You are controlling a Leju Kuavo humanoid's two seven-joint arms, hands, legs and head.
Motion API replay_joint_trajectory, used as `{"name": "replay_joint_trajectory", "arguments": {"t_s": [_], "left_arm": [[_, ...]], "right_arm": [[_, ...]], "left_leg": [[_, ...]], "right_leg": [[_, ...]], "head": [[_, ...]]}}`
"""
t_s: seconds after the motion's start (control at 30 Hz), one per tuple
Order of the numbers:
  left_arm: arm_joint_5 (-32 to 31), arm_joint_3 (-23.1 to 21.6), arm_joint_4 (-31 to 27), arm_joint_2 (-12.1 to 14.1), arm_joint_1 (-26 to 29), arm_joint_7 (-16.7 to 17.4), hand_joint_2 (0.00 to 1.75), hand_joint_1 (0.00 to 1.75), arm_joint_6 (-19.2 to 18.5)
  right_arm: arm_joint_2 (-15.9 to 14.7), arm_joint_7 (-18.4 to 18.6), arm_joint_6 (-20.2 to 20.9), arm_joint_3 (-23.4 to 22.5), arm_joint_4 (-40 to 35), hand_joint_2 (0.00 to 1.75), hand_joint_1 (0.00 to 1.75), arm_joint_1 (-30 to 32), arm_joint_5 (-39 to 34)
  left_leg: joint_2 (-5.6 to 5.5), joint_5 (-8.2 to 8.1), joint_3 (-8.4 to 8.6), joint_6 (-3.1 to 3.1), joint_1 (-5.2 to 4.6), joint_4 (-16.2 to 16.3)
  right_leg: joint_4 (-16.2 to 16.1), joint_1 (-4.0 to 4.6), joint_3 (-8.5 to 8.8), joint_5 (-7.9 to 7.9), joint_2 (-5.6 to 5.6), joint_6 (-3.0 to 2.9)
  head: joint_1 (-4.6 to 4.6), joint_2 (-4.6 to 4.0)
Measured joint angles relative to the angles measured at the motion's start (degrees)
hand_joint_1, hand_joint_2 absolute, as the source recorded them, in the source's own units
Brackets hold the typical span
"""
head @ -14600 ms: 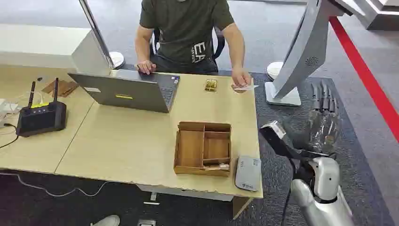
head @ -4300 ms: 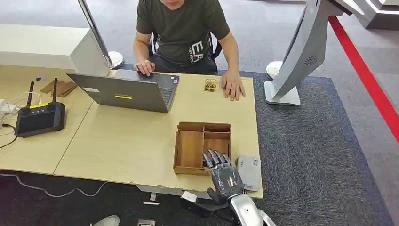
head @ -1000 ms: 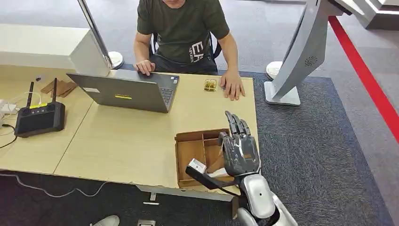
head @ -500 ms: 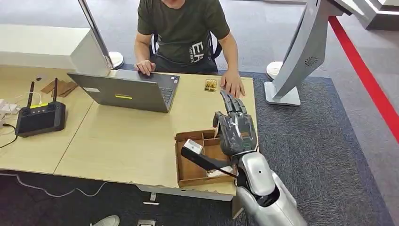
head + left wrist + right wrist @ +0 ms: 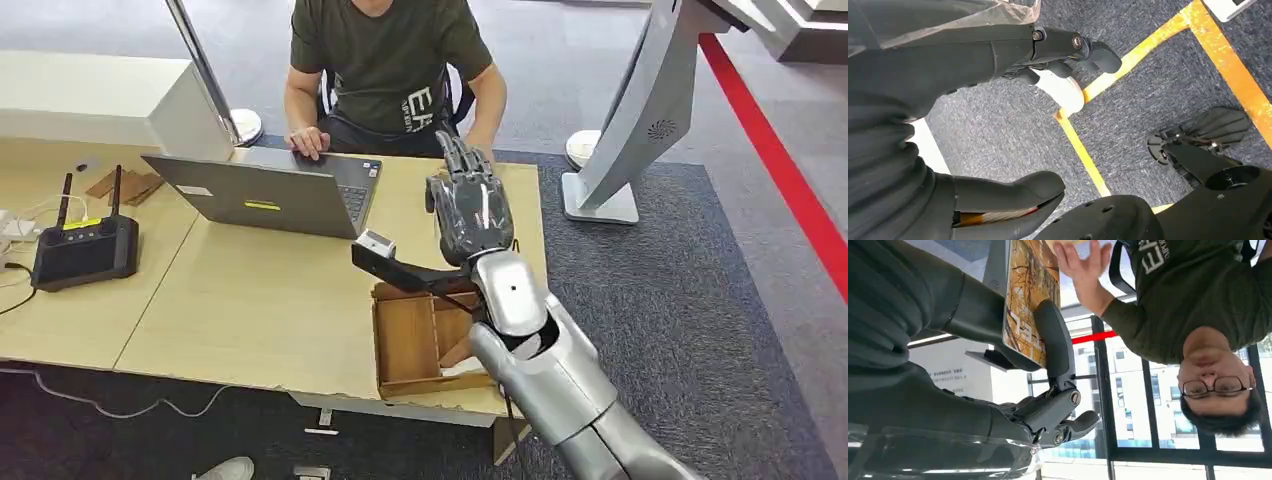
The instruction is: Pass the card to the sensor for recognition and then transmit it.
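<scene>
Wooden desk (image 5: 250, 300) fills my view, and I use the partitioned tray (image 5: 405, 340) on it as my landmark. Far to the left of the tray stands a black controller (image 5: 85, 250) with two antennas. Beyond the tray and to its left is an open laptop (image 5: 270, 195).

My left hand (image 5: 948, 60) hangs over the carpet beside my body, with the fingers apart and nothing in them. My right hand (image 5: 470, 210) pinches the card (image 5: 1028, 300) between the thumb and the fingers. A few seconds ago this hand was high above the right edge of the tray. Now it is well beyond the tray's far edge, in front of the seated person (image 5: 395, 60).

The person's hand (image 5: 1080, 267) is open and reaches toward the card but does not touch it yet. I judge the reading step finished and the handover beginning.
</scene>
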Motion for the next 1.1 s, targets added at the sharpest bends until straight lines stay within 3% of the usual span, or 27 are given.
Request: {"name": "replay_joint_trajectory", "arguments": {"t_s": [0.7,0.73,0.77,1.1], "left_arm": [[0.13,-0.76,0.0,0.0,0.26,-0.15,1.75,0.0,0.0],[0.11,-0.76,0.0,0.0,0.28,-0.17,1.75,0.0,0.0],[0.11,-0.76,0.0,0.0,0.3,-0.18,1.75,0.0,0.0],[0.09,-0.76,0.0,0.0,0.42,-0.2,1.75,0.0,0.0]], "right_arm": [[1.62,-0.33,-0.72,0.68,6.39,1.75,1.75,-0.72,-0.11],[1.62,-0.33,-0.66,0.68,6.56,1.75,1.68,-0.72,-0.11],[1.62,-0.24,-0.57,0.68,6.63,1.75,0.8,-0.71,-0.11],[1.14,0.48,-0.07,0.66,6.78,1.75,0.8,-0.5,-0.11]], "left_leg": [[0.0,0.0,0.01,0.0,0.01,0.0],[0.0,0.0,0.01,0.0,0.01,0.0],[0.01,0.0,0.01,0.0,0.01,0.0],[0.02,0.0,0.02,0.0,0.01,0.0]], "right_leg": [[-0.01,0.0,0.0,0.0,0.0,0.0],[-0.01,0.0,0.0,0.0,0.0,0.0],[-0.01,0.0,0.0,0.0,0.0,0.0],[-0.01,0.0,-0.01,0.0,0.0,0.0]], "head": [[0.0,0.0],[0.0,0.0],[0.0,0.0],[0.0,0.0]]}}
